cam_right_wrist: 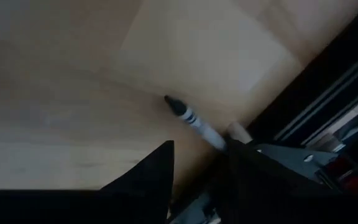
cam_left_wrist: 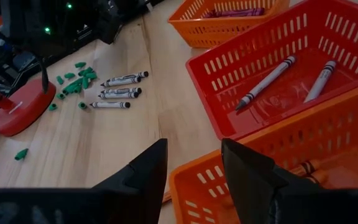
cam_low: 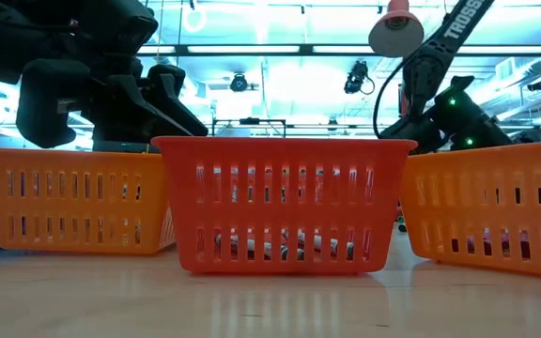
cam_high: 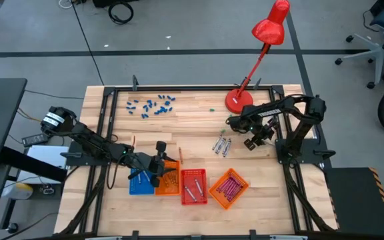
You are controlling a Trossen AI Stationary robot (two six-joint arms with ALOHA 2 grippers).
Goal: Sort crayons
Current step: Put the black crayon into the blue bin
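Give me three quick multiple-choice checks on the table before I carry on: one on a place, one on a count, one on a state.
1. Where is the left tool?
A. Over the orange basket beside the blue basket
B. Over the lamp base
C. Over the blue bits

2. How many grey crayons lie in the red basket?
A. None
B. Two
C. Five

3. How do the left tool's jaws stand?
A. Shut on a crayon
B. Open, nothing between them
C. Shut, empty

Answers:
1 A, the high view shows it above that basket.
2 B, the left wrist view shows two on the basket's floor.
3 B, bare table shows through the gap.
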